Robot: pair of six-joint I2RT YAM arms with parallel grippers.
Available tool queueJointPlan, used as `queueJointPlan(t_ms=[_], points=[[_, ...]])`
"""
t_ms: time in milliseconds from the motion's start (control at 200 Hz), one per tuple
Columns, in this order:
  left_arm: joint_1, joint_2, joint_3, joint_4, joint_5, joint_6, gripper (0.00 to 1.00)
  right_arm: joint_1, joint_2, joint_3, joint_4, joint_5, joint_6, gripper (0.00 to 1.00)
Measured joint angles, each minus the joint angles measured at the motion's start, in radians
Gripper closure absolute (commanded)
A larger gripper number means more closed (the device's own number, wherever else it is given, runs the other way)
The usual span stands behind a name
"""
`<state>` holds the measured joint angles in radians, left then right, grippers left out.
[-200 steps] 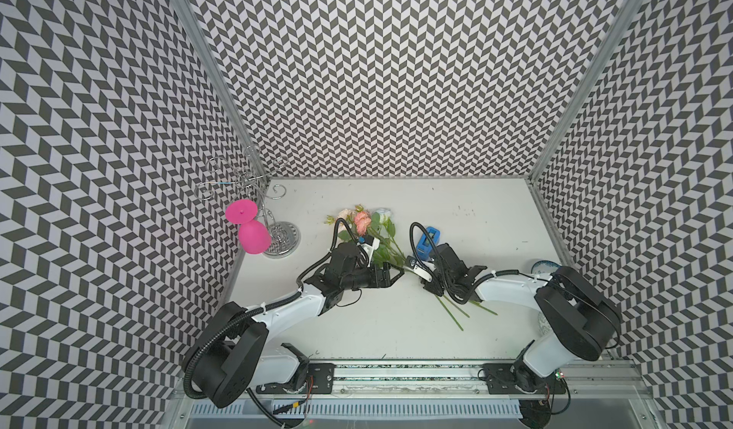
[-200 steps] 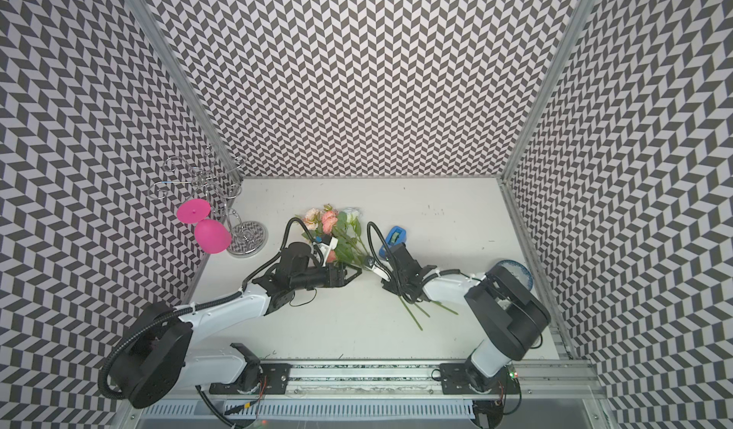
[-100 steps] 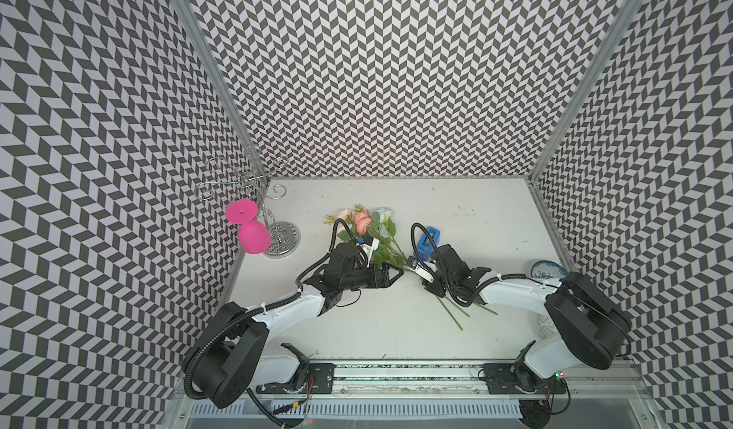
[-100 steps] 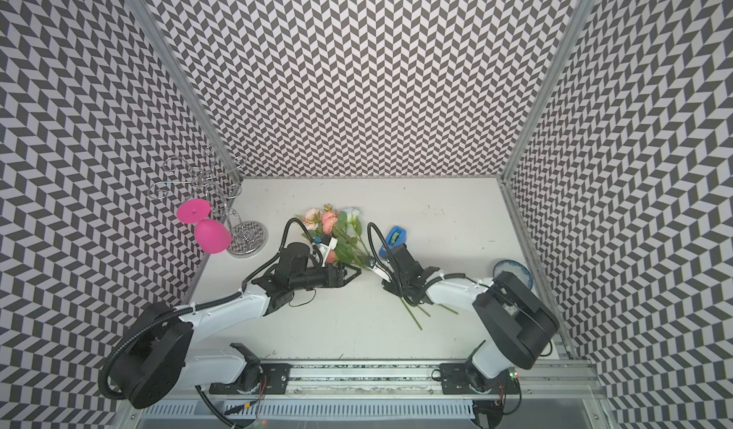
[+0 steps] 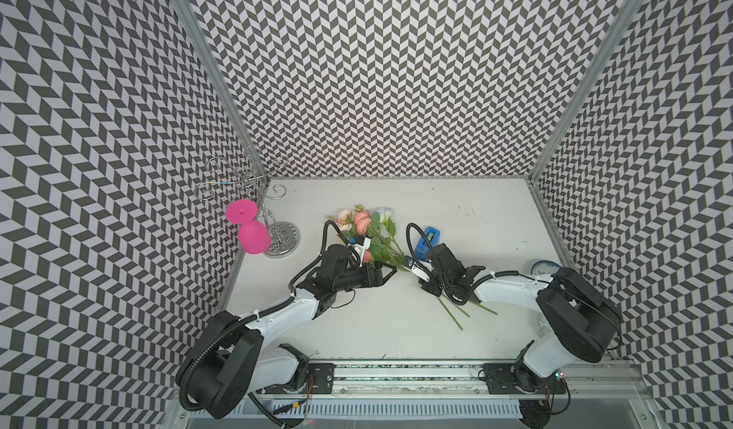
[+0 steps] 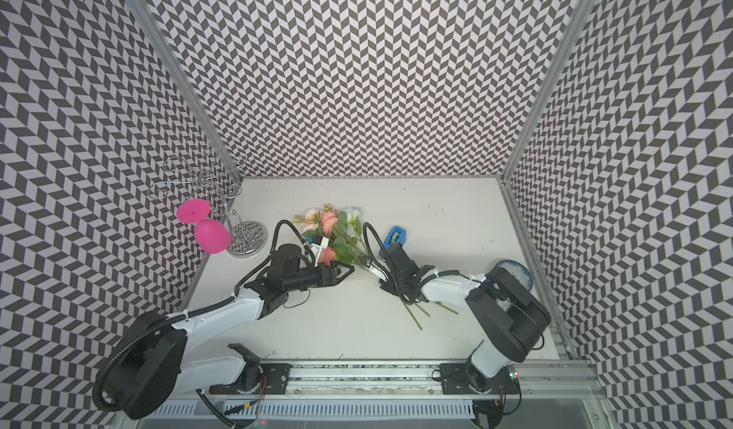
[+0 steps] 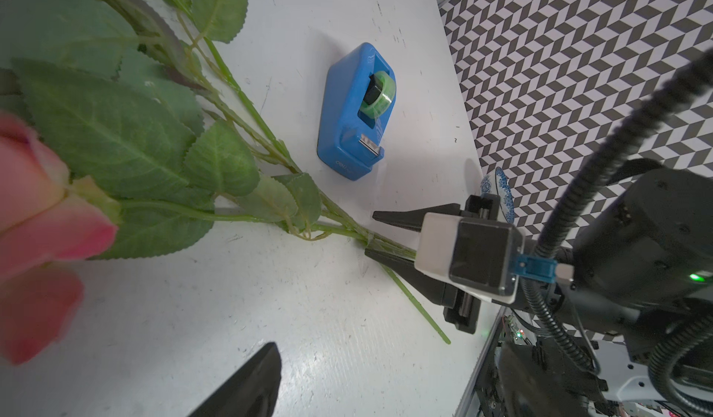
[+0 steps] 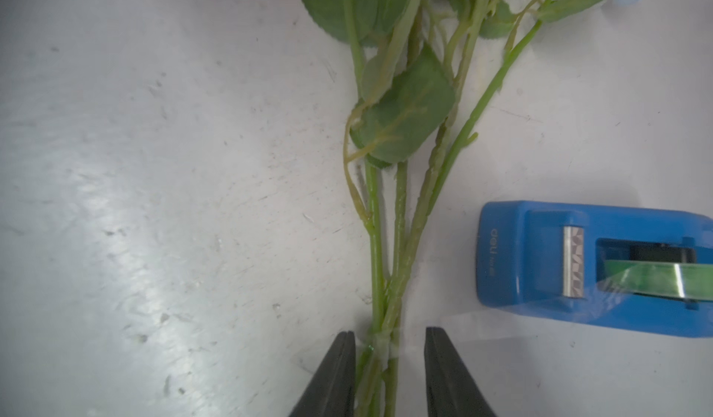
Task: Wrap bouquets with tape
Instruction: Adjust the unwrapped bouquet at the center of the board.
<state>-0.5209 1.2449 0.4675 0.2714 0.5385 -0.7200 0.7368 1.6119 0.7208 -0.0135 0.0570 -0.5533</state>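
The bouquet (image 5: 373, 232) lies on the white table, blooms toward the back, stems running to the front right. A band of clear tape (image 8: 382, 343) circles the stems (image 8: 386, 222). My right gripper (image 8: 387, 336) straddles the stems at that band, open. One finger touches the stems and the other stands clear of them, as the left wrist view of the gripper (image 7: 369, 233) also shows. The blue tape dispenser (image 5: 426, 244) sits just behind this gripper (image 5: 406, 266). My left gripper (image 5: 386, 272) is open and empty beside the leaves and a pink rose (image 7: 34, 218).
A pink goblet (image 5: 252, 236) hangs on a wire rack (image 5: 281, 236) at the back left. A blue-and-white dish (image 6: 511, 268) sits by the right wall, partly behind the right arm. Loose stem ends (image 5: 452, 316) stick out toward the front.
The right arm's shoulder link swung rightward, uncovering more of the dish, then swung back, while its gripper stays at the stems. The left arm has barely moved.
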Motion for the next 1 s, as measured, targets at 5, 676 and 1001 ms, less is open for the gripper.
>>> queueJointPlan(t_ms=[5, 676, 1001], points=[[0.0, 0.0, 0.0, 0.0, 0.0, 0.0, 0.11, 0.0, 0.001, 0.0, 0.0, 0.0, 0.0, 0.67], [0.003, 0.0, 0.0, 0.01, 0.011, 0.0, 0.12, 0.0, 0.028, 0.011, 0.019, 0.028, -0.004, 0.69], [0.005, 0.0, 0.0, 0.014, 0.017, 0.0, 0.12, 0.0, -0.047, -0.02, 0.0, 0.021, 0.004, 0.67]])
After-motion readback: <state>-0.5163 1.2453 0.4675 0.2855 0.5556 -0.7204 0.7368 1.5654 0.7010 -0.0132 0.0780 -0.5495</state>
